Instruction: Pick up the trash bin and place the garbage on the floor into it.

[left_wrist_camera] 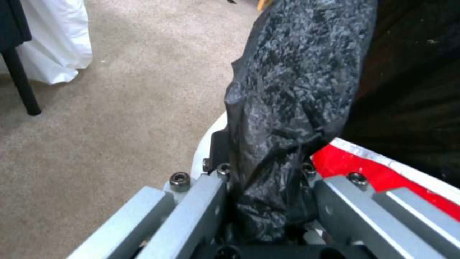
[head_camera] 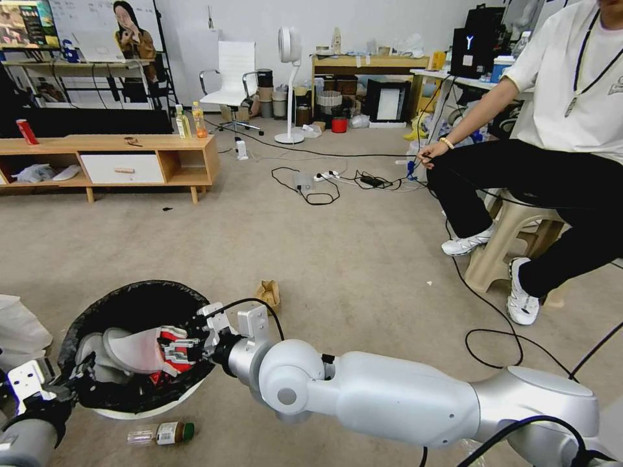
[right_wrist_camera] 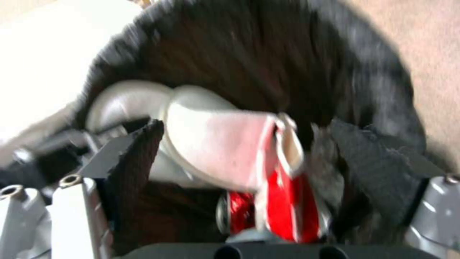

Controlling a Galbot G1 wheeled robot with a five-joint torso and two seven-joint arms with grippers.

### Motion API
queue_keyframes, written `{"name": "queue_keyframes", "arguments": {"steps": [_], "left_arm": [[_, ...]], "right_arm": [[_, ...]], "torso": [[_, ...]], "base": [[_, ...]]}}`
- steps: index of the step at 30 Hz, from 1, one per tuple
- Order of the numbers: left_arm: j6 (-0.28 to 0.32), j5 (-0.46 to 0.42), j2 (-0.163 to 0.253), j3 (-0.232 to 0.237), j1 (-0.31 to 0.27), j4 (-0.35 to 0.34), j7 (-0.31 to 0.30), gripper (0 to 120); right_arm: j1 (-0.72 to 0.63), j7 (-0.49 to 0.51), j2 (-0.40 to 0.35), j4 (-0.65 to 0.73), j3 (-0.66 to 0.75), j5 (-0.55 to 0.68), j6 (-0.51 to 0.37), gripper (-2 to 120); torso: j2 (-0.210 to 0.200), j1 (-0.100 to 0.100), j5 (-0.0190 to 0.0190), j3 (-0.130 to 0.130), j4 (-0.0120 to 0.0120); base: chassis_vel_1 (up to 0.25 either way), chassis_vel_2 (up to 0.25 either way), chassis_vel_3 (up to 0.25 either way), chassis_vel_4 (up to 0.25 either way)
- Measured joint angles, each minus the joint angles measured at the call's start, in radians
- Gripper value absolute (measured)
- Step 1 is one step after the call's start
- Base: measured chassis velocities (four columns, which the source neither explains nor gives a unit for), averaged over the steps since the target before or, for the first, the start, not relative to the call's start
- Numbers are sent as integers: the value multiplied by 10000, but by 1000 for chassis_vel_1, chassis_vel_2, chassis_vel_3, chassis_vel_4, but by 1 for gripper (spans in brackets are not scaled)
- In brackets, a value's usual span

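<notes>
The trash bin (head_camera: 139,288), white with a black bag liner (left_wrist_camera: 297,72), stands on the floor (head_camera: 363,259) at lower left. My left gripper (head_camera: 78,373) is shut on its near-left rim, and the bag is pinched between the fingers (left_wrist_camera: 261,172). My right gripper (head_camera: 178,350) hangs over the bin mouth (right_wrist_camera: 287,54), fingers spread wide (right_wrist_camera: 249,124). A red-white crushed carton (head_camera: 133,350) lies between them (right_wrist_camera: 215,144). A red can (right_wrist_camera: 239,212) sits below it in the bin. A green-capped bottle (head_camera: 161,433) and a tan paper bag (head_camera: 268,293) lie on the carpet.
A person sits on a beige stool (head_camera: 513,240) at right, feet on the carpet. Black cables (head_camera: 493,311) trail across the floor near them. A low wooden TV stand (head_camera: 130,162) is at back left. White cloth (head_camera: 19,331) hangs beside the bin.
</notes>
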Motion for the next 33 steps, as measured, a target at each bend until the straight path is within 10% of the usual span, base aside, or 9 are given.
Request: {"name": "queue_keyframes", "arguments": {"steps": [21,33], "left_arm": [[-7,69,32,-49,20,142,8,5],[74,275,-48,-389,308,-53,213,5]], "right_arm": [[-225,-389,-418,1843,2409,-339,563,98],[-1996,-2266,-2545,2846,6182,-2775,2778,100]], "torso": [[1,0,1,0,1],[1,0,3,0,2]], "base": [[0,0,0,0],[0,0,0,0]]}}
